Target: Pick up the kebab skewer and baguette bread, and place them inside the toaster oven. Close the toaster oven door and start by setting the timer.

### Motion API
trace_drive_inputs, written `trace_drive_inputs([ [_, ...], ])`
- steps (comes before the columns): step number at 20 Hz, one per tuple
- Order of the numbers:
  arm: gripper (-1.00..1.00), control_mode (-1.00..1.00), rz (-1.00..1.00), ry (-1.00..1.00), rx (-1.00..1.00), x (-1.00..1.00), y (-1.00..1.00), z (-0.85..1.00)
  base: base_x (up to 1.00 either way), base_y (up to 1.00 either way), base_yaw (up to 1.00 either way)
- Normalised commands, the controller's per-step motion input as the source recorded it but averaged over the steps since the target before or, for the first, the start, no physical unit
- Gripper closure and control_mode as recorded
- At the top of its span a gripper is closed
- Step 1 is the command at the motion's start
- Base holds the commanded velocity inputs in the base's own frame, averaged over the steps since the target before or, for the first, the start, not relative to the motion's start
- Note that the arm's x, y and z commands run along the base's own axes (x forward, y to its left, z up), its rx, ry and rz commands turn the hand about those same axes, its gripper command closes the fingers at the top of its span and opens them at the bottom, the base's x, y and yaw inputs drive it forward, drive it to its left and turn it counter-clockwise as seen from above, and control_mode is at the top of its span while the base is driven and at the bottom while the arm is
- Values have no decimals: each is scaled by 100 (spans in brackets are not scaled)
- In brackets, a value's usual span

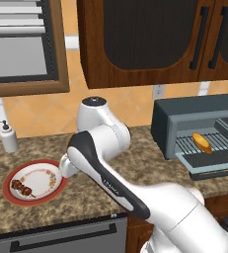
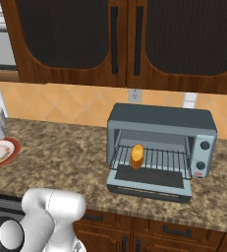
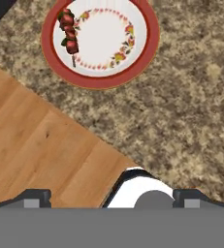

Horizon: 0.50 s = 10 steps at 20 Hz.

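**Bread is racked, skewer waits on the plate**

And here's the kebab skewer [image 3: 69,35], lying along the upper-left rim of the red-edged plate [image 3: 147,43] in the hand view, meat chunks in a line, bare stick tip pointing toward the frame's bottom. In the left base view it sits at lower left, on the plate's near-left side [image 1: 22,188]. The gripper [image 3: 111,197] hangs above the counter edge with its jaws spread wide and nothing between them, well short of the plate.

The baguette bread [image 2: 137,155] already rests on the wire rack inside the toaster oven [image 2: 161,119], centre-right of the right base view, with the toaster oven door [image 2: 149,187] dropped flat.

So the skewer looks like the job in hand. Best play, I'd say: centre over the middle chunks, turn the jaws across the stick, and come straight down so the fingers clear the raised plate rim.

Hard to read: the fingertips are barely peeking over the bottom edge, the stick itself is thin and faint, and in the left base view the arm's wrist covers the plate's right edge.
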Motion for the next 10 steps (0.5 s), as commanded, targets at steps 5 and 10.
trace_drive_inputs([
  [5,-100,-100,20,0,0,10,100,0,0,0,0],
  [10,-100,-100,15,0,0,22,93,-15,0,0,0],
])
